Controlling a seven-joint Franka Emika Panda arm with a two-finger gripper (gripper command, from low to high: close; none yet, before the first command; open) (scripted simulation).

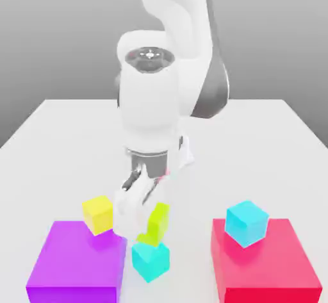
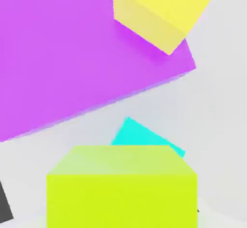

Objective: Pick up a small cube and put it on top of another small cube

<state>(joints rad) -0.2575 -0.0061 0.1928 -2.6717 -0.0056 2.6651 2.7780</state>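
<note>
The end effector (image 1: 146,221) is closed on the lime cube (image 1: 155,223), which hangs tilted in its grip, clear of the counter (image 1: 77,129) and just above and slightly behind the turquoise cube (image 1: 151,261) as the exterior view has it; in the hand view the lime cube (image 2: 121,186) sits close in the foreground with a corner of the turquoise cube (image 2: 144,138) showing past its far edge, so the two do not look lined up yet.

The step in hand appears to be carrying the lime cube over its target; to do it well, the held cube should probably be centred over the turquoise one and turned so their faces sit square, then lowered gently until it rests flat before the grip is let go; a release from height or on a tilt risks it sliding off.

Just beside the target, at the exterior view's left, stands the big purple block (image 1: 77,260) with a yellow cube (image 1: 98,214) on its far corner; the descent should keep off both; the red block (image 1: 264,261) bearing a sky-cyan cube (image 1: 246,223) lies well apart.
</note>
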